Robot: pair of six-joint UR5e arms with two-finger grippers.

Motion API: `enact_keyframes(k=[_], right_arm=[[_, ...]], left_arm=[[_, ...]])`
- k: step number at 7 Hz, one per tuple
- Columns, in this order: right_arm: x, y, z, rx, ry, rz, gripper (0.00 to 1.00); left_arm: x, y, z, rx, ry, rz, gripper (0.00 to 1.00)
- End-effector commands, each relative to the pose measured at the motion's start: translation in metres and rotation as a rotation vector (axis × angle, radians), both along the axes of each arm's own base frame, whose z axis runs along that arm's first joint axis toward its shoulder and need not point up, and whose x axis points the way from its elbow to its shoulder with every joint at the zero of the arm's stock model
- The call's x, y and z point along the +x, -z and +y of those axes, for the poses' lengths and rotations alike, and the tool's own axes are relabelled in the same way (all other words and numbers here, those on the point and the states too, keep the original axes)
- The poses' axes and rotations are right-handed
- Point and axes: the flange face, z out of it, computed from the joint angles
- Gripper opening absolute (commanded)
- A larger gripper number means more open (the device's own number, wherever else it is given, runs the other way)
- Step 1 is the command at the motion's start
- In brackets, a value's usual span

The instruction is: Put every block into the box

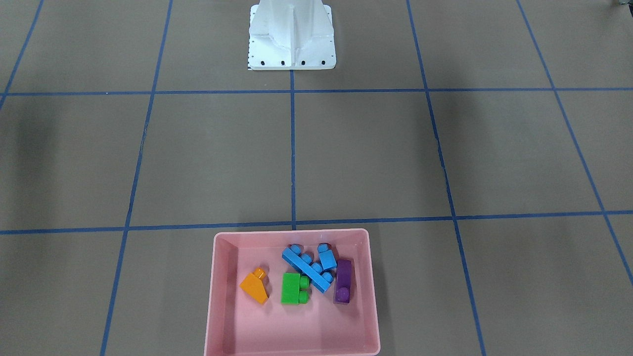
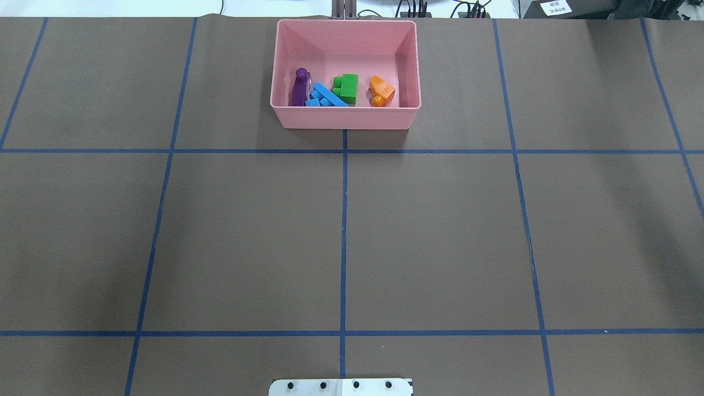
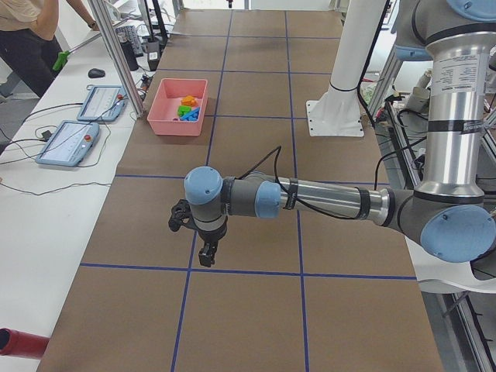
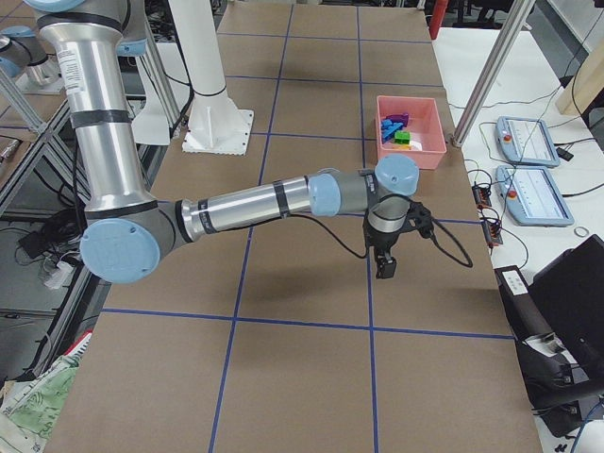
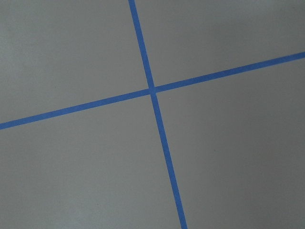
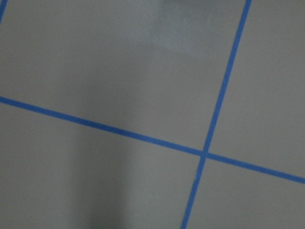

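The pink box point(image 1: 220, 316) stands at the table's far edge from the robot, also in the overhead view point(image 2: 345, 117). In it lie the orange sloped block point(image 1: 255, 286), the green two-stud block point(image 1: 292, 288), the long blue block point(image 1: 306, 269), the small blue block point(image 1: 326, 257) and the purple block point(image 1: 343, 282). My left gripper point(image 3: 208, 252) hangs over bare table, far from the box, seen only in the exterior left view. My right gripper point(image 4: 385, 264) hangs likewise, seen only in the exterior right view. I cannot tell whether either is open or shut.
The white robot base point(image 1: 292, 44) stands at the table's robot side. Blue tape lines cross the brown table. Control tablets point(image 3: 68, 143) and cables lie on the white side bench, where a person point(image 3: 31, 39) stands.
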Motion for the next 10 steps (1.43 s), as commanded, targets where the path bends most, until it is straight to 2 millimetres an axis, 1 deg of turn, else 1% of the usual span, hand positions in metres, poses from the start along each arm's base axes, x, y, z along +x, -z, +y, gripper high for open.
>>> enact_keyframes(k=[1,2,3,4,10], right_arm=[[0.024,-0.055,0.084,-0.085,-0.014,0.014,1.00],[0.025,-0.057,0.101,-0.096,-0.020,0.014,1.00],[0.025,-0.052,0.102,-0.117,-0.055,0.013,1.00],[0.025,-0.051,0.102,-0.123,-0.066,0.011,1.00],[0.024,-0.047,0.101,-0.119,-0.065,0.002,1.00]], left_arm=[[0.000,0.003,0.000,0.001,0.001,0.002,1.00],[0.000,0.004,0.000,0.005,0.000,0.002,1.00],[0.000,0.006,0.000,0.008,-0.001,0.004,1.00],[0.000,0.003,0.007,0.007,-0.002,0.004,1.00],[0.000,0.001,0.010,0.004,-0.002,0.004,1.00]])
